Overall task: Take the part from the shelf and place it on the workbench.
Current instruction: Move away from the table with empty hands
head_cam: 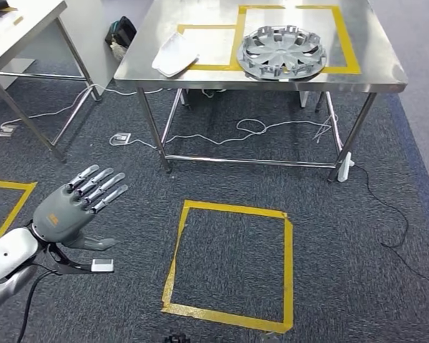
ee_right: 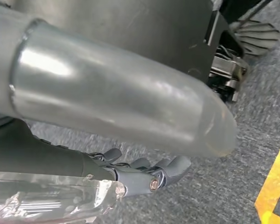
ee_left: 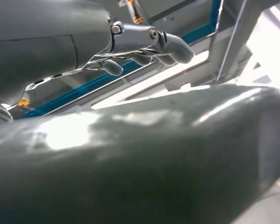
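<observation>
Steel worktop (head_cam: 363, 64) well ahead of left hand (head_cam: 74, 207) — fingers spread, empty; right hand (ee_right: 145, 175) open, holding nothing. Hubcap (head_cam: 282, 51) already down — withdraw w/o bumping it.

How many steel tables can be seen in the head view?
2. One steel table stands ahead, carrying the wheel cover and a white part. A second table is at the far left, cut off by the picture's edge.
</observation>
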{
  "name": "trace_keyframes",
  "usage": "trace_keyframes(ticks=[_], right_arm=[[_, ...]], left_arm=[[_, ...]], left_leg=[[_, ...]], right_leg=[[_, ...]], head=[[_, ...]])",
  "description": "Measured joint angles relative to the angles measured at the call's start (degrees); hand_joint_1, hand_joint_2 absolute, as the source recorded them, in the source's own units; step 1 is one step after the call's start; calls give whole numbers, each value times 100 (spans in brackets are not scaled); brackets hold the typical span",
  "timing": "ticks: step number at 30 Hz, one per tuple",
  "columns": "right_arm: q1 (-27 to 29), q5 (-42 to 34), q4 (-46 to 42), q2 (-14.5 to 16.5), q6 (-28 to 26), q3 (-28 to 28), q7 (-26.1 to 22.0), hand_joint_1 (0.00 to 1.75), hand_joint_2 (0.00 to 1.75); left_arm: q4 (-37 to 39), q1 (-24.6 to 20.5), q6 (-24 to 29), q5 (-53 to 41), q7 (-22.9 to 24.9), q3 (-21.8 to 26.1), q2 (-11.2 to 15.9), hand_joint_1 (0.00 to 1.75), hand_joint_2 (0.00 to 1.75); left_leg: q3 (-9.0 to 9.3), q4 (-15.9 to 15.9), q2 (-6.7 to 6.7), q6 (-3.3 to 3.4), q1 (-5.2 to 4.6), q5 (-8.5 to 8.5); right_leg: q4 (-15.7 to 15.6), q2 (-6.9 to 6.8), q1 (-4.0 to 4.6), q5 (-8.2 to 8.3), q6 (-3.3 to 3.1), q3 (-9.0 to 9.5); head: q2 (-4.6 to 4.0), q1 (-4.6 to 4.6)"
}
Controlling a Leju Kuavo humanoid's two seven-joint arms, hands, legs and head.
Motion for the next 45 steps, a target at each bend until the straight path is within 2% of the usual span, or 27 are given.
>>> trace_keyframes(ticks=[1, 2, 3, 5, 7, 9, 11, 13, 15, 16, 18, 20, 22, 24, 25, 27, 29, 31, 32, 33, 35, 37, 38, 40, 41, 44, 45], right_arm=[[3, 0, 0, 0, -4, 4, 1, 0, 0], [4, 0, 0, 0, -8, 7, 2, 0, 0], [1, 0, 0, 0, -10, 10, 3, 0, 0], [-5, 0, 0, 0, -12, 14, 3, 0, 0], [-8, 0, 0, -1, -16, 14, 4, 0, 0], [-13, 0, 0, -2, -19, 16, 8, 0, 0], [-22, 0, 0, -2, -20, 21, 10, 0, 0], [-20, 0, -1, -3, -22, 30, 10, 0, 0], [-5, 0, -1, -4, -23, 36, 11, 0, 0], [1, 0, -1, -4, -23, 38, 11, 0, 0], [3, 0, 0, -4, -23, 41, 11, 0, 0], [-3, 0, -1, -5, -23, 42, 11, 0, 0], [-11, 0, -1, -8, -23, 43, 11, 0, 0], [-16, -1, -1, -7, -25, 45, 11, 0, 0], [-18, -2, -1, -5, -25, 46, 11, 0, 0], [-15, -1, -1, -2, -22, 48, 10, 0, 0], [-1, 0, -1, -2, -20, 48, 10, 0, 0], [12, -2, -1, -2, -8, 47, 11, 0, 0], [13, -4, -1, -2, 4, 47, 10, 0, 0], [12, -8, 0, -2, 18, 47, 9, 0, 0], [9, -18, -3, -5, 37, 47, 7, 0, 0], [8, -26, -7, -11, 40, 46, 3, 0, 0], [8, -31, -9, -13, 40, 46, 1, 0, 0], [1, -45, -9, -13, 43, 45, -2, 0, 0], [0, -58, -9, -13, 46, 44, -4, 0, 0], [3, -97, -8, -13, 55, 44, -10, 0, 0], [4, -102, -7, -13, 56, 45, -10, 0, 0]], left_arm=[[0, 9, -3, 0, 3, -3, 0, 0, 0], [0, 14, -5, 1, 4, -5, 2, 0, 0], [0, 16, -7, 2, 6, -5, 7, 0, 0], [-1, 0, -6, 4, 9, 1, 20, 0, 0], [-4, -11, -7, 9, 16, 4, 28, 0, 0], [-8, 10, -8, 13, 21, 2, 36, 0, 0], [-12, 19, -8, 13, 22, 3, 44, 0, 0], [-16, 9, -8, 15, 23, 0, 36, 0, 0], [-17, 10, -8, 17, 23, -13, 22, 0, 0], [-17, 14, -8, 17, 23, -19, 21, 0, 0], [-17, 16, -8, 17, 23, -24, 21, 0, 0], [-17, 11, -8, 18, 23, -23, 21, 0, 0], [-17, 8, -8, 20, 23, -22, 21, 0, 0], [-17, 23, -8, 20, 23, -21, 39, 0, 0], [-17, 35, -8, 20, 23, -20, 55, 0, 0], [-17, 27, -9, 24, 24, -18, 81, 0, 0], [-17, 11, -10, 28, 24, -21, 79, 0, 0], [-17, 22, -15, 30, 25, -26, 72, 0, 0], [-17, 29, -25, 32, 25, -26, 72, 0, 0], [-17, 30, -38, 35, 27, -26, 73, 0, 0], [-17, 20, -65, 43, 32, -23, 72, 0, 0], [-19, 24, -80, 54, 42, -22, 68, 0, 0], [-20, 39, -85, 60, 50, -23, 69, 0, 0], [-20, 102, -85, 81, 92, -19, 81, 0, 0], [-21, 132, -82, 95, 135, -6, 90, 0, 0], [-22, 210, -73, 134, 296, 62, 107, 0, 0], [-22, 223, -72, 140, 322, 74, 107, 0, 0]], left_leg=[[13, 127, 2, 35, -21, -52], [138, 35, 14, 75, -46, -16], [363, -247, 67, 120, -77, 84], [842, -943, 359, 187, -165, 217], [1039, -1281, 537, 205, -230, 205], [1030, -1317, 401, 226, -228, 201], [1026, -1335, 249, 273, -198, 219], [1018, -1342, 110, 321, -186, 230], [1002, -1341, -47, 354, -200, 237], [997, -1340, -132, 361, -209, 242], [996, -1338, -308, 363, -223, 257], [988, -1331, -467, 342, -225, 276], [957, -1335, -600, 290, -210, 312], [925, -1365, -725, 208, -189, 367], [905, -1361, -697, 173, -190, 369], [760, -1099, -424, 112, -208, 187], [446, -441, -101, 55, -197, -174], [205, 86, -7, 4, -158, -344], [219, 88, 11, -16, -141, -287], [351, -127, 50, -33, -129, -147], [802, -869, 341, -64, -139, 142], [1076, -1335, 557, 14, -163, 228], [1097, -1391, 550, 75, -178, 206], [1082, -1400, 375, 193, -170, 214], [1078, -1405, 299, 234, -164, 223], [1071, -1413, 136, 320, -148, 241], [1068, -1413, 117, 328, -149, 242]], right_leg=[[0, -74, 19, 4, -5, -14], [0, -148, 33, 6, -6, -20], [0, -217, 44, 3, -1, -19], [8, -339, 80, -20, 33, -4], [-3, -465, 127, -49, 86, 23], [-35, -567, 137, -78, 144, 56], [100, -346, 118, -210, 208, 18], [681, 17, 109, -536, 238, -232], [1388, 134, 121, -816, 222, -584], [1539, 145, 130, -819, 203, -679], [1189, 197, 143, -507, 145, -555], [408, 449, 136, -135, 70, -213], [-8, 626, 135, -18, 36, -37], [-58, 533, 144, 6, 10, 3], [-84, 467, 136, 37, -17, 25], [-143, 317, 104, 98, -65, 54], [-159, 161, 101, 112, -85, 50], [-160, -3, 97, 109, -84, 37], [-160, -87, 92, 104, -77, 35], [-159, -169, 84, 95, -64, 39], [-152, -310, 93, 58, -7, 65], [-151, -428, 140, 6, 61, 96], [-163, -493, 158, -14, 90, 120], [-181, -585, 151, -55, 148, 174], [-124, -497, 135, -116, 178, 163], [427, -7, 101, -470, 217, -75], [557, 49, 99, -539, 216, -135]], head=[[0, -3], [0, -1], [-1, -1], [-1, -7], [0, -8], [0, -4], [0, 5], [0, 22], [0, 28], [-1, 28], [-1, 28], [0, 25], [0, 23], [0, 23], [0, 20], [0, -19], [0, -56], [0, -59], [0, -59], [0, -60], [0, -71], [0, -70], [0, -69], [0, -55], [0, -45], [0, 5], [0, 12]])
